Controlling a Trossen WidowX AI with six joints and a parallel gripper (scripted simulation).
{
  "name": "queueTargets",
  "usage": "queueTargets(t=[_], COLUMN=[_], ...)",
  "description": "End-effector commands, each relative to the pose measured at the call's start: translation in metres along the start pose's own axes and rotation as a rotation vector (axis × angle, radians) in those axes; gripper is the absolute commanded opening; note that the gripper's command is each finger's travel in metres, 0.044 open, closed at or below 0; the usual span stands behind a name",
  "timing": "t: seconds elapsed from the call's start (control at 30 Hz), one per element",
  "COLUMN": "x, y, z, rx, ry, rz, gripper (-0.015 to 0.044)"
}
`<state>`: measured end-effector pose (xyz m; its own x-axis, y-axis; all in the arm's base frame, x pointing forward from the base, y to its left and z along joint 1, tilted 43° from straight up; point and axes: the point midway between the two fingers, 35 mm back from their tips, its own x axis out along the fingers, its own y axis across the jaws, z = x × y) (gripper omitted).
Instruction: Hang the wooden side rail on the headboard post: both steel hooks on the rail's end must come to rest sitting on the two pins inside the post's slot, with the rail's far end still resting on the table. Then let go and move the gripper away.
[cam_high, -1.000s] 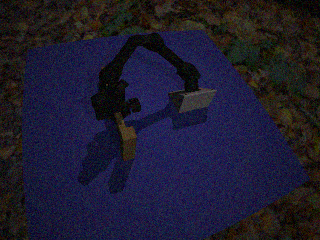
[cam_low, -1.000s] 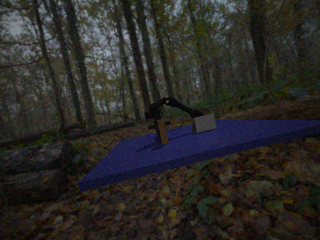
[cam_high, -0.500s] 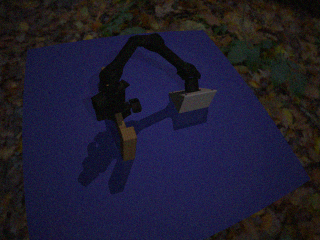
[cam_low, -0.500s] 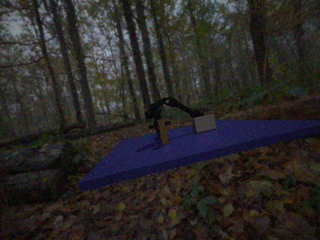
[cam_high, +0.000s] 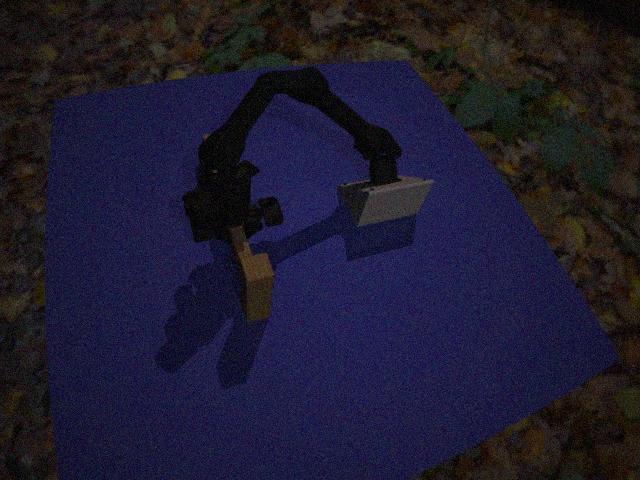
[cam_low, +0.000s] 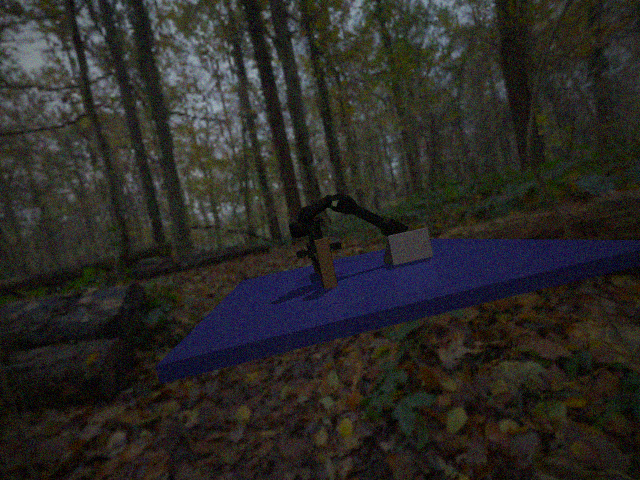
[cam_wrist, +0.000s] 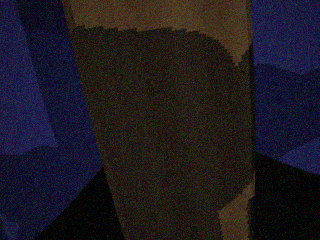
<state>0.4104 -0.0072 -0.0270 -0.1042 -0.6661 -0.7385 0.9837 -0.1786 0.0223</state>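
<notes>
The headboard post (cam_high: 260, 289) (cam_low: 326, 263) is a light wooden block standing upright on the blue table. The wooden side rail (cam_high: 237, 239) (cam_wrist: 160, 115) shows as a short strip beside the post's top in the top view, and fills the middle of the wrist view, partly in shadow. My gripper (cam_high: 232, 227) (cam_wrist: 165, 151) is shut on the rail, just behind the post, with dark finger parts on both sides of the wood in the wrist view. The hooks, pins and slot are hidden, so I cannot tell whether the hooks sit on the pins. The rail's far end is mostly hidden behind the arm.
A pale slanted board (cam_high: 395, 202) (cam_low: 409, 246) stands at the arm's base, right of the post in the top and exterior views. The dark arm (cam_high: 294, 83) arches high between base and gripper. The blue table (cam_high: 413, 335) (cam_low: 248, 320) has open edges. The light is dim.
</notes>
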Motion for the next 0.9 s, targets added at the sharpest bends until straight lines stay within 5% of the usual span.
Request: queueTargets(t=[0.0,0.87], x=[-0.0043,-0.0042], y=[-0.0006,-0.0006], z=[-0.0039,-0.0067], rx=[-0.004,-0.004], ry=[0.004,0.004], rz=[0.008,0.008], gripper=[0.0,0.0])
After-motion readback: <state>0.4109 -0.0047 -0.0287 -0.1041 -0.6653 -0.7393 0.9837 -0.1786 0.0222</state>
